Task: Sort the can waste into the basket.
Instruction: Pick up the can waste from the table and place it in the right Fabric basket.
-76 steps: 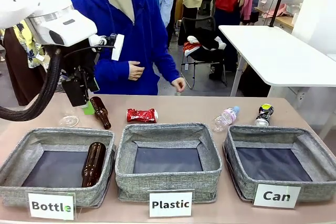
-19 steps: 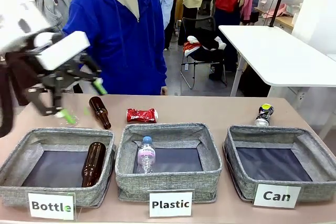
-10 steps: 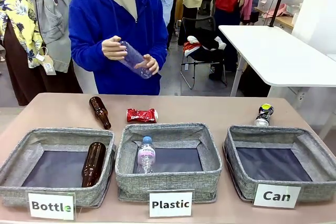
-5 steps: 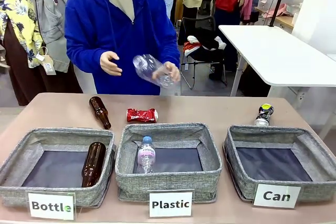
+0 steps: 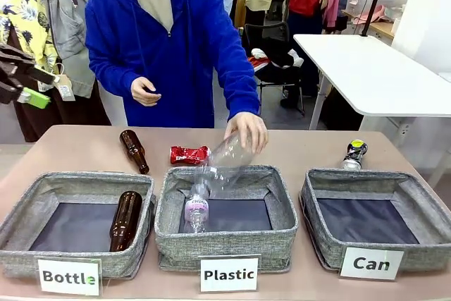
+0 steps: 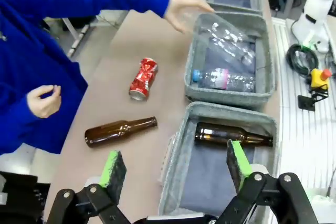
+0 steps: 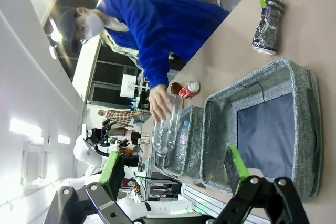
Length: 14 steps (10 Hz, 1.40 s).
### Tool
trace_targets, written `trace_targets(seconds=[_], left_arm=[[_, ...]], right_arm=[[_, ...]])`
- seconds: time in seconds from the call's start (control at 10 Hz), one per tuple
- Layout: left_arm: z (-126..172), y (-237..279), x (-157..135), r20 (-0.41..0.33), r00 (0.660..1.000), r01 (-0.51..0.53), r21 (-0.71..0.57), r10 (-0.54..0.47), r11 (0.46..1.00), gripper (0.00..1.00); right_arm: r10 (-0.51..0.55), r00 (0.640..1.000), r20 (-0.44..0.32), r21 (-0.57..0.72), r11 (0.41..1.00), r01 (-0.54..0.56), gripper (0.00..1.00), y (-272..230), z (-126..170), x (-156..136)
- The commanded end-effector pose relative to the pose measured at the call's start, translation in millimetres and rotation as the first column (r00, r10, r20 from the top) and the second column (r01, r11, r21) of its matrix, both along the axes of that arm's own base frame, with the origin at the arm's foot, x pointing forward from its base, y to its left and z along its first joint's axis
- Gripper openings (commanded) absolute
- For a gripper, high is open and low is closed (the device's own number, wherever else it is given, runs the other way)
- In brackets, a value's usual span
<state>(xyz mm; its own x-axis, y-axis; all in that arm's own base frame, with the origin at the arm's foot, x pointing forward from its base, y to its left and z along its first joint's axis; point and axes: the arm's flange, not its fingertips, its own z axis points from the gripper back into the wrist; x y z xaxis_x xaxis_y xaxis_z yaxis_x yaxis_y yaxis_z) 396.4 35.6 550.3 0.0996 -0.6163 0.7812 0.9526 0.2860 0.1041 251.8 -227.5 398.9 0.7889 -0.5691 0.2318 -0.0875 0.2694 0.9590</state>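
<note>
The red can (image 5: 190, 154) lies on its side on the table behind the "Plastic" basket; the left wrist view has it too, the red can (image 6: 143, 78). The black can (image 5: 354, 153) lies at the far right, just behind the grey basket signed "Can" (image 5: 313, 195). My left gripper (image 5: 44, 89) hangs open at the left edge, high above the table, with nothing between its green pads (image 6: 113, 169). My right gripper (image 7: 175, 171) is open too, off to the side of the Can basket (image 7: 304, 129), with the black can (image 7: 268, 22) beyond it.
A person in blue holds a clear plastic bottle (image 5: 229, 156) over the Plastic basket (image 5: 282, 206), which has a small plastic bottle (image 5: 196, 209) in it. One brown bottle (image 5: 134, 151) lies on the table, another (image 5: 125, 220) in the Bottle basket (image 5: 42, 188).
The person's hand has brought the clear bottle down from chest height to the Plastic basket. My left gripper has come into view at the left edge.
</note>
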Motion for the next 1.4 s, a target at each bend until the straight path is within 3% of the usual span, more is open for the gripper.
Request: trace_targets(seconds=[0.0,0.3,0.6,0.8,1.1,1.3], left_arm=[[-7.5,-30.7,12.7,0.027,0.997,0.07,0.027,-0.071,0.997,1.0],[-35.5,-146.0,83.9,-0.058,0.968,0.25,0.23,-0.243,0.941,1.0],[-55.7,-215.1,137.5,-0.166,0.94,0.341,0.372,-0.299,0.863,1.0],[-47.8,-197.4,127.5,-0.12,0.943,0.333,0.364,-0.311,0.87,1.0],[-54.9,-220.6,122.9,-0.135,0.949,0.314,0.444,-0.284,0.839,1.0],[-63.6,-255.8,136.1,-0.186,0.93,0.368,0.504,-0.318,0.781,1.0]], right_arm=[[-0.009,0.999,0.039,0.005,1.0,0.008,1.0,-0.5,1.3,2.9],[-0.009,0.999,0.039,0.005,1.0,0.008,1.0,-0.5,1.3,2.9],[-0.009,0.999,0.039,0.005,1.0,0.008,1.0,-0.5,1.3,2.9],[-0.009,0.999,0.039,0.005,1.0,0.008,1.0,-0.5,1.3,2.9],[-0.009,0.999,0.039,0.005,1.0,0.008,1.0,-0.5,1.3,2.9],[-0.009,0.999,0.039,0.005,1.0,0.008,1.0,-0.5,1.3,2.9]])
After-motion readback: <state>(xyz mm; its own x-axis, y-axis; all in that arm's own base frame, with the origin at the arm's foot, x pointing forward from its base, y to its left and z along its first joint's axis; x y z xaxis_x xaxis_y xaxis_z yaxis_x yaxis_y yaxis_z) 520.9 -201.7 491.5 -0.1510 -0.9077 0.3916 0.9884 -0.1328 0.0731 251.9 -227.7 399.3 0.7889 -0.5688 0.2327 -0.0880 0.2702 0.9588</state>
